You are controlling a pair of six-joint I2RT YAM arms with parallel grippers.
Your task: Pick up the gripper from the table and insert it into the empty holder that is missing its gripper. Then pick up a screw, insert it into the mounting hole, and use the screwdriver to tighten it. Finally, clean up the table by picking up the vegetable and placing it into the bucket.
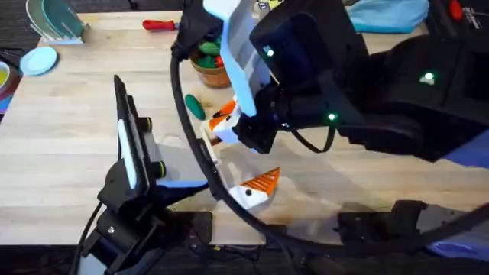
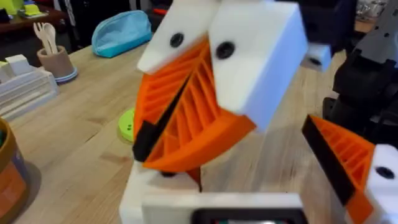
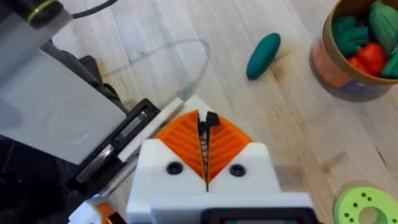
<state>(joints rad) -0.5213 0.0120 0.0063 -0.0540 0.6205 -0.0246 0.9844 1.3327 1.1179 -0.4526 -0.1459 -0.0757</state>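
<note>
My right gripper (image 3: 206,121) is shut, its orange pads pressed together with a small dark piece seen between them. It sits just over my left gripper's white body (image 3: 124,146). In the left wrist view the right gripper (image 2: 146,155) looms close, tip down. The black arm with the light-blue panel (image 1: 238,61) hangs over the middle. An orange gripper (image 1: 265,182) sits on a white holder (image 1: 248,197) nearer the front. The dark green vegetable (image 1: 195,105) lies on the table beside the orange-brown bucket (image 1: 212,76), which holds toy vegetables. The screwdriver is in view.
A flat green ring disc (image 3: 364,205) lies near the bucket. At the back are a red-handled screwdriver (image 1: 160,24), a plate rack (image 1: 53,19) and a blue pouch (image 1: 386,15). A black cable (image 1: 187,130) arcs across the middle. A cup of utensils (image 2: 56,59) stands far off.
</note>
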